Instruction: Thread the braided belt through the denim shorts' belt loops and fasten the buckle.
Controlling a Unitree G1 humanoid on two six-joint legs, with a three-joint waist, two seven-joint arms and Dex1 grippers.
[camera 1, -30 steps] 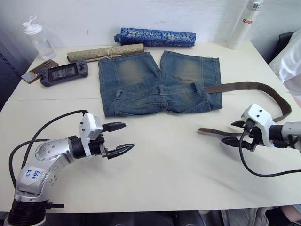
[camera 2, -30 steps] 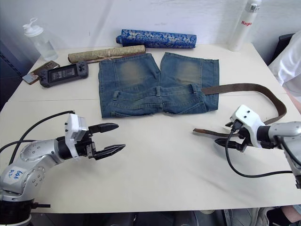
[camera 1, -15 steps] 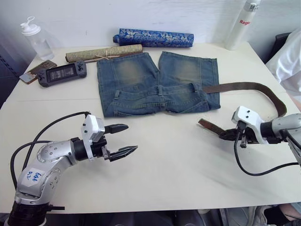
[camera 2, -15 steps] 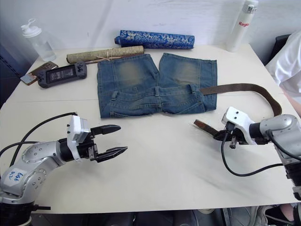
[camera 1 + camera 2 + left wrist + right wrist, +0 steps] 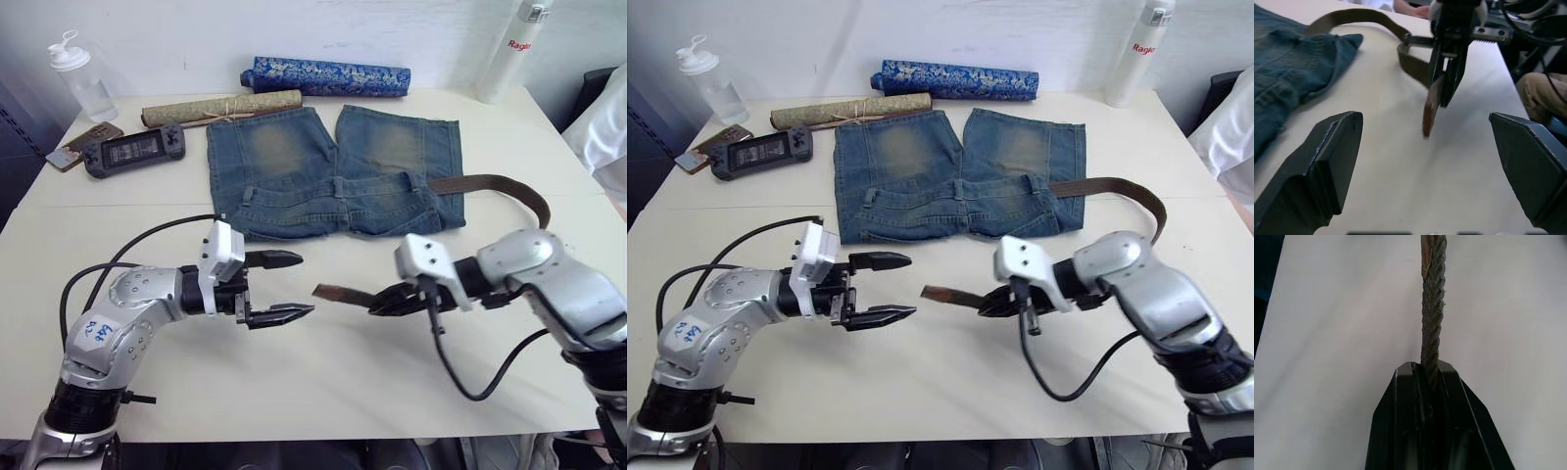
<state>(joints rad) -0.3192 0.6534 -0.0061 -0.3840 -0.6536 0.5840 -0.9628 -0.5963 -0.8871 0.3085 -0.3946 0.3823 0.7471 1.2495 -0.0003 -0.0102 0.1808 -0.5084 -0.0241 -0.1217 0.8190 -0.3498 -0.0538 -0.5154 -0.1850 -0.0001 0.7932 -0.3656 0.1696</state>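
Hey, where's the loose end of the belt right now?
In the left eye view the belt's tip sticks out of the shut right hand, just above the table in front of the shorts, pointing at the open left hand.

Braided belt point(image 5: 490, 183) passes behind denim shorts point(image 5: 333, 171); buckle hidden.

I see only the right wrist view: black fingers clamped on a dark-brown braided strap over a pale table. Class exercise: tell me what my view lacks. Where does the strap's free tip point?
Observer: The dark-brown braided belt tip points toward the left gripper, held clear of it.
Operator: Is that gripper ready to take it?
Observer: Its jaws are spread wide apart.
Operator: Where is the strap's other end?
Observer: It runs back under the mid-blue denim shorts, at the waistband's right edge.
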